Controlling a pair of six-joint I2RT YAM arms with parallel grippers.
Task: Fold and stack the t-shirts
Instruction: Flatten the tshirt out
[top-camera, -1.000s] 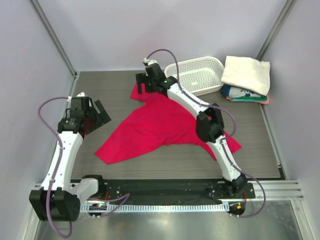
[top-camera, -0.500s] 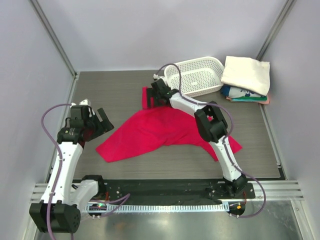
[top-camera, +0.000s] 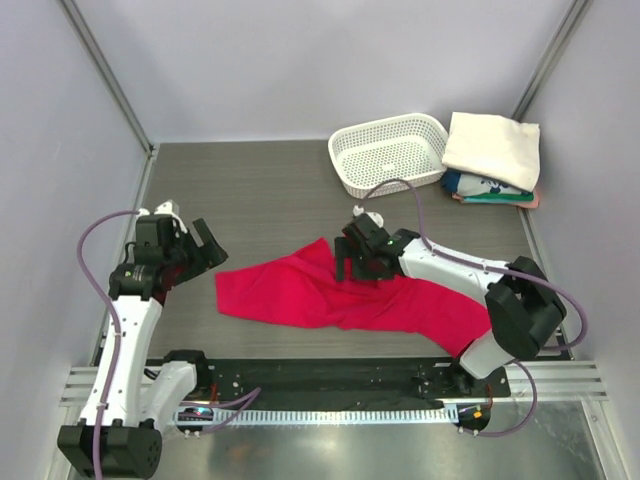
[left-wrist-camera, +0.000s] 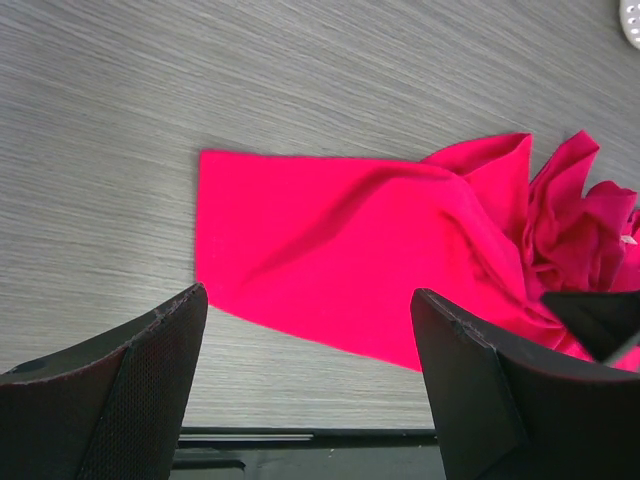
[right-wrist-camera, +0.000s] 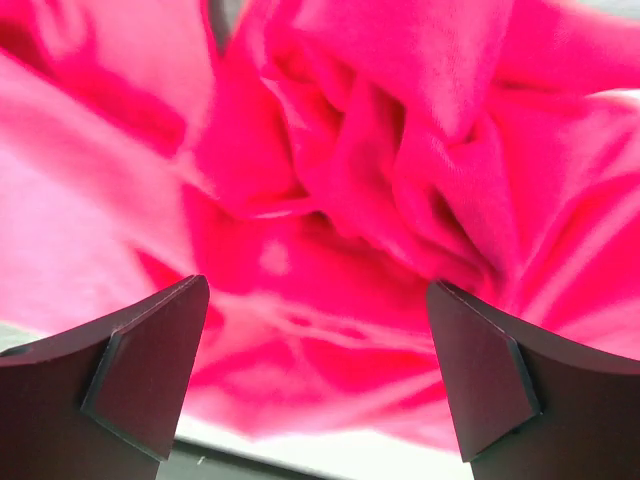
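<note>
One red t-shirt (top-camera: 300, 295) lay loose; one stack held three folded: cream-white shirt (top-camera: 492, 147), teal-printed shirt (top-camera: 482, 188), pink shirt (top-camera: 533, 202). There was one white basket (top-camera: 390, 152), plus two arms, left arm (top-camera: 125, 320) and right arm (top-camera: 450, 268)

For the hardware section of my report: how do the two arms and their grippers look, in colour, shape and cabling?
Both the left arm and right arm have white links with black joint housings. A thin purplish cable loops along each. The left gripper and right gripper carry two flat black wedge-shaped fingers each.
</note>
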